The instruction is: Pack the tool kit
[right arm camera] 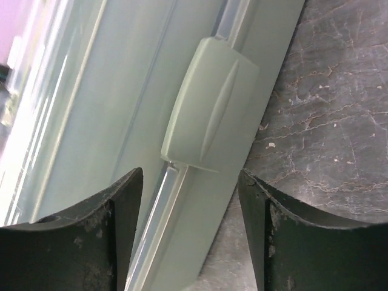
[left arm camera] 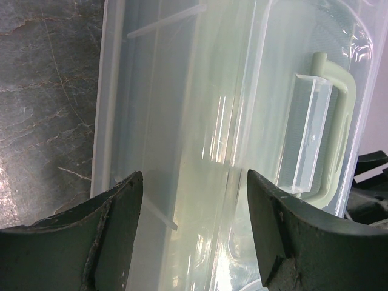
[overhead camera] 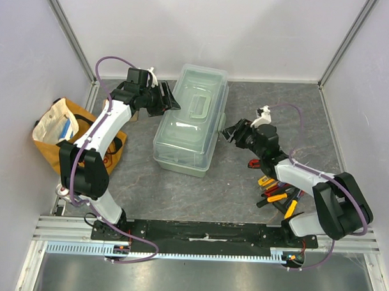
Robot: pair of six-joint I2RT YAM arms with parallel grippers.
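Both my grippers stand open and hold nothing. My right gripper (right arm camera: 189,176) has its two dark fingers spread either side of the toolbox's front latch (right arm camera: 209,121), which sits just ahead of the tips and looks folded down flat against the wall. My left gripper (left arm camera: 194,176) is spread the same way over the far side of the box, with the translucent lid (left arm camera: 200,109) right in front of it and the sage-green carry handle (left arm camera: 339,115) further off to its right. The toolbox (overhead camera: 189,120) lies between the two grippers, lid shut. The small hand tools (overhead camera: 276,190) with red and yellow handles sit well behind my right gripper, back beside that arm's base. The yellow-orange cloth bag (overhead camera: 61,131) is behind and outside my left arm. I judge the box to be light, thin moulded plastic: stiff at the rims and corners, but the lid will probably flex if I press its middle, and the smooth glossy walls would give my pads little to bite on. So I would not squeeze the body. The latch, with its raised lower lip, looks like the place to catch first with one fingertip. The handle is the sound hold for lifting. The tools look heavier for their size and are best pinched across the grips.
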